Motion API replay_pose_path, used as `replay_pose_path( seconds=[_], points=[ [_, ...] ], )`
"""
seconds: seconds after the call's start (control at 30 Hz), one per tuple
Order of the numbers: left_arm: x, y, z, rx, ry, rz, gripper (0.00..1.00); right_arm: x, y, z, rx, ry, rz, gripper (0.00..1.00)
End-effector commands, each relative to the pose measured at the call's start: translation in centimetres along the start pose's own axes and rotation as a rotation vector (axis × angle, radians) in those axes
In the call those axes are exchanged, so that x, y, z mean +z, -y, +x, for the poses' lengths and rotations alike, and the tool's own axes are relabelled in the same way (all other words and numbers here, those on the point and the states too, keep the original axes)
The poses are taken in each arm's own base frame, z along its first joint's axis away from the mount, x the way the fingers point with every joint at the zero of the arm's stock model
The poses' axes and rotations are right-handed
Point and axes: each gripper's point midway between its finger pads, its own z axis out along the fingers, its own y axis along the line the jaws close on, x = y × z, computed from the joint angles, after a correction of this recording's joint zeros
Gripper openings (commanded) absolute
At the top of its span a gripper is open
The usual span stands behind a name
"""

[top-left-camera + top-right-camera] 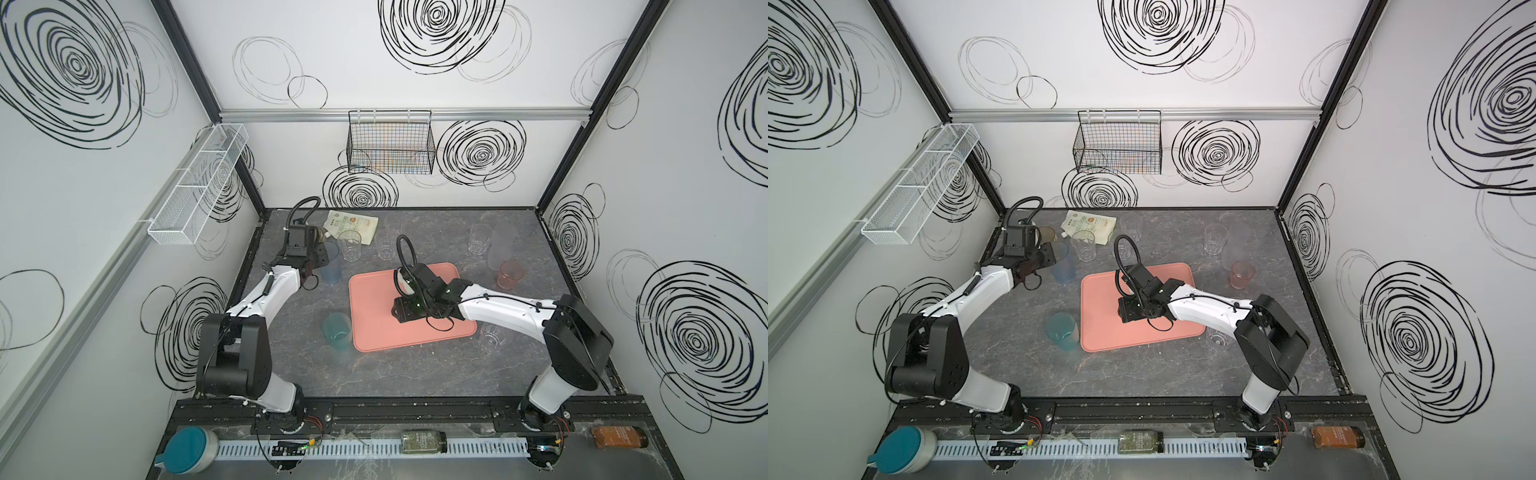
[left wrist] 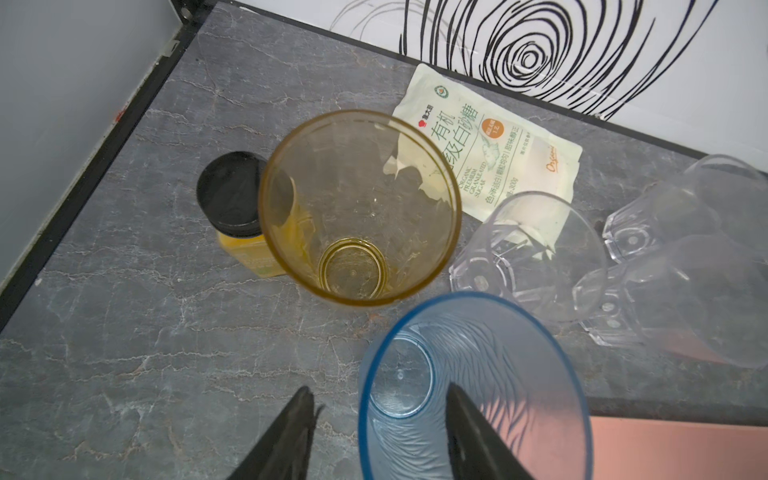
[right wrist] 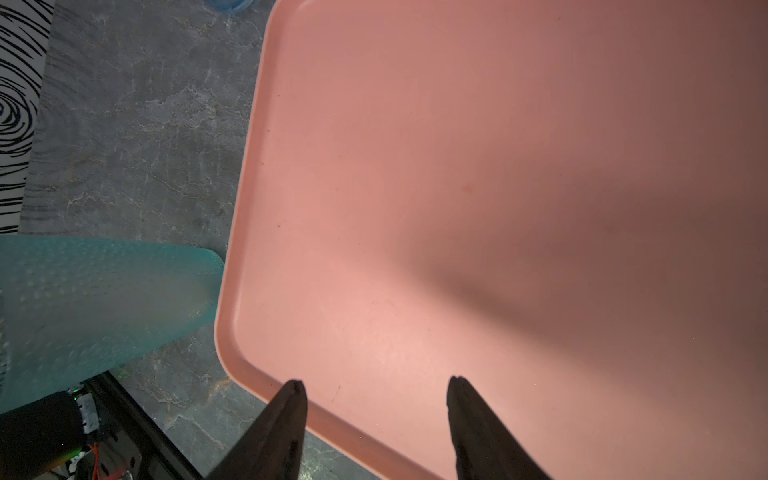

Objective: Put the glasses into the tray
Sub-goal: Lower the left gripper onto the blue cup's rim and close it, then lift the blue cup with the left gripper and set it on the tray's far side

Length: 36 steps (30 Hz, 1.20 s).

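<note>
The left jaws stand apart astride the wall of the blue glass (image 2: 519,353), on the surface (image 1: 415,374) near a far corner of the tray (image 1: 374,328), over which the right jaws hang apart.

The right hand (image 1: 402,312) hangs over the tray (image 1: 374,326), the left hand (image 1: 322,257) at a blue glass (image 1: 334,272) on the desk (image 1: 415,374).

White black-swirled walls (image 1: 374,75) around grey marbled tabletop (image 1: 415,374)
</note>
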Motion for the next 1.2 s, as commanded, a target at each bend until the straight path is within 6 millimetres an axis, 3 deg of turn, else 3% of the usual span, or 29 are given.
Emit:
replay_pose_path(
  seconds=[0.0,0.27,0.67,0.87,1.17],
  points=[
    [-0.3,0.6,-2.3,0.005,0.063,0.013,0.47,-0.4,0.2,-0.4,0.014,0.033,0.002,0.58],
    [0.7,0.1,-0.8,0.044,0.023,-0.022,0.29,-0.6,0.2,-0.5,0.019,0.044,0.006,0.58],
    [-0.5,-0.2,-0.7,0.116,0.012,-0.065,0.18,-0.6,0.0,-0.9,0.032,0.052,0.002,0.57],
    [-0.4,-0.5,0.6,0.132,-0.019,-0.087,0.06,-0.6,0.3,-0.8,0.045,0.061,0.008,0.57],
    [-3.6,0.8,-1.0,0.142,0.031,-0.058,0.00,-0.8,0.5,-0.2,0.062,0.076,0.011,0.56]
  ],
)
